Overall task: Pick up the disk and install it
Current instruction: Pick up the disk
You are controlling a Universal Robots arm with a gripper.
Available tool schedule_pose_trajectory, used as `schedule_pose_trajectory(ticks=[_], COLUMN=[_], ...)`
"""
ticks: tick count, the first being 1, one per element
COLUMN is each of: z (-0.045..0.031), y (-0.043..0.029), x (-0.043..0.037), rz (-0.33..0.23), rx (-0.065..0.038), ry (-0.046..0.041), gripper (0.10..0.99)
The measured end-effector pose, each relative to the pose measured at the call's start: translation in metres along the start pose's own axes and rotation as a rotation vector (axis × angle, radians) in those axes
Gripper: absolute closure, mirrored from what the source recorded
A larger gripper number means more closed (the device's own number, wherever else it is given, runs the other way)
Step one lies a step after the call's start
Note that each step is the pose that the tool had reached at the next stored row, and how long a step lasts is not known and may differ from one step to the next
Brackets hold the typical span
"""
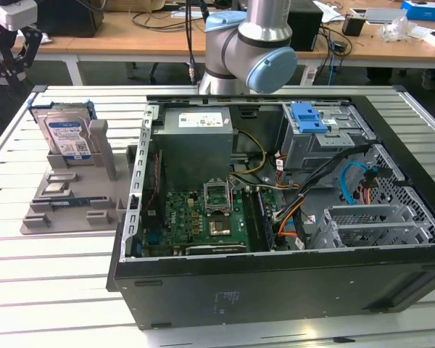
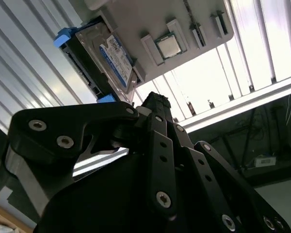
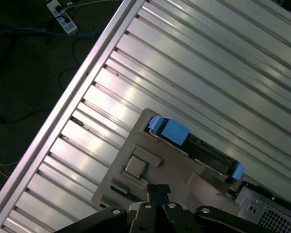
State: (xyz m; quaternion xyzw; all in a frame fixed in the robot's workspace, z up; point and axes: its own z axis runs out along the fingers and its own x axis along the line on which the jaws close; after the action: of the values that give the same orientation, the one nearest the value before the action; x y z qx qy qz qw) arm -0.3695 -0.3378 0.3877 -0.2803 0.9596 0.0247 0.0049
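The disk [image 1: 67, 136], a rectangular silver metal hard drive in a blue plastic carrier, stands on edge in a grey plastic holder tray [image 1: 65, 206] on the ribbed metal table [image 1: 58, 290], at the exterior view's left of the open black computer case [image 1: 275, 290]. In both wrist views the black gripper [image 3: 157, 190] hangs near the tray, clear of the disk, jaws together on nothing. Descending closed, it would likely strike the drive's top edge; an off-centre grip could tip it
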Motion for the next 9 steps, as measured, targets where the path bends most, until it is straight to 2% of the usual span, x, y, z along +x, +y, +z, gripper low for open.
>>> schedule_pose_trajectory(ticks=[9], z=[0.0], y=[0.0], x=[0.0], rz=[-0.079], rx=[-0.002], ry=[0.0035], gripper=[0.98])
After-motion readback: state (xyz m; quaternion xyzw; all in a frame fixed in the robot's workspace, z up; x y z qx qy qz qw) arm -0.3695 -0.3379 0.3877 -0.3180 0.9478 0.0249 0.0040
